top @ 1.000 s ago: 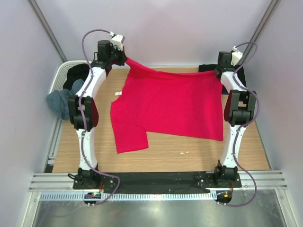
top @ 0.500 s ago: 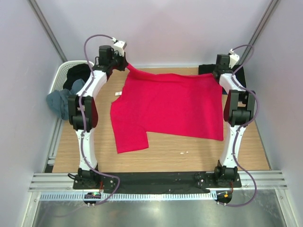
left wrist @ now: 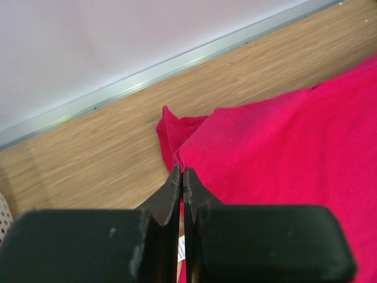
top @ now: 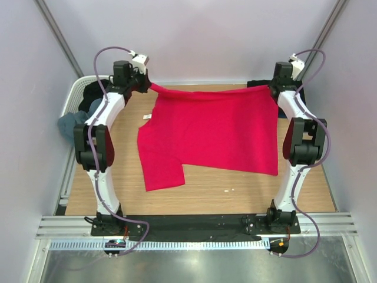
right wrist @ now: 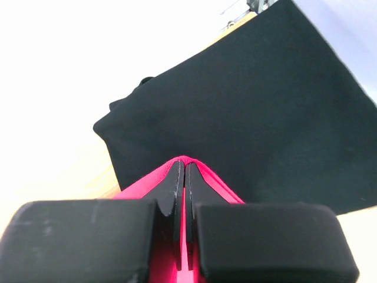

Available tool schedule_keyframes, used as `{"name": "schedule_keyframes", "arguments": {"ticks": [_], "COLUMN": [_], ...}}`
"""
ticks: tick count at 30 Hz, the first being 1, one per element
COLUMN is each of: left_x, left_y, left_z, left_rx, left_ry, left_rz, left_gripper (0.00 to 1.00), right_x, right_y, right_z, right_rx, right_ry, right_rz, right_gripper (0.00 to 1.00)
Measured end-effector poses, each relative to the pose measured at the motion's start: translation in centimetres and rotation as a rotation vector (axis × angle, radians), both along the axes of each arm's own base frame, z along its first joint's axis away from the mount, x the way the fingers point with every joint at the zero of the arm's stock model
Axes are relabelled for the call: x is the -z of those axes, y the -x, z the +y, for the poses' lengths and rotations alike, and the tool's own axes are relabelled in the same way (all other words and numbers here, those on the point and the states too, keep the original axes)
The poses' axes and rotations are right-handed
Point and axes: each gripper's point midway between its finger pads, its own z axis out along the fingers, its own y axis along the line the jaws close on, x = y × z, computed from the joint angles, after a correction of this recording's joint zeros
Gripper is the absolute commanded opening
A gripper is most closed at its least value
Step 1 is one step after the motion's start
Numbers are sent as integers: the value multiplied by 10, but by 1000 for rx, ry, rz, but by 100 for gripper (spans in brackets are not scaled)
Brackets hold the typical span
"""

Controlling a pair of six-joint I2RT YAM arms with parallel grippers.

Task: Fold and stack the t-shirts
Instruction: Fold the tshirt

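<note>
A crimson-red t-shirt (top: pixel 212 132) lies spread on the wooden table, its far edge pulled taut between both grippers. My left gripper (top: pixel 148 86) is shut on the shirt's far left corner (left wrist: pixel 235 147). My right gripper (top: pixel 272 87) is shut on the far right corner, red cloth (right wrist: pixel 150 180) draped round its fingers. A folded black t-shirt (right wrist: pixel 247 112) lies just beyond the right gripper at the far right (top: pixel 257 85). A black shirt (top: pixel 95 94) and a grey-blue shirt (top: pixel 72 125) sit in and over the basket at left.
The white lattice basket (top: pixel 76 91) stands at the far left edge of the table. Grey walls close in on the left, back and right. A small white scrap (top: pixel 230 190) lies on the wood near the front.
The left gripper has moved left and a little toward the front with the shirt corner, and the right gripper moved slightly back, drawing the far edge straighter. The rest of the shirt has stayed put.
</note>
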Motion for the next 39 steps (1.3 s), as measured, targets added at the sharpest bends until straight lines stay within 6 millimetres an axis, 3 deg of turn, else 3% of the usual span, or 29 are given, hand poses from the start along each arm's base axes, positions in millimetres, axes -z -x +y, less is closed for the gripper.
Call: {"name": "schedule_keyframes", "arguments": {"ticks": [6,14,18,25,34,39], "left_x": [7,34,29,21,74,90], "left_y": [12,42,60,82,114,127], "left_z": [8,9,8,5,1,-9], "left_rx": [-8,-1,8,17,8,18], "left_ry": [5,2,16,35,34,29], "left_rz": [21,97,106,109,249,294], "left_gripper": [0,0,0,0,0,0], "right_x": [-3,25,34,29,48,55], "right_y": [17,33,44,50,65,70], "right_z": [-1,-1,-4,-7,-10,-10], "right_rx": [-2,-13,-17,-18,-27,-30], "right_ry": [19,13,14,18,11,10], "right_rz": [17,93,130,132,204,232], "right_gripper": [1,1,1,1,1,1]}}
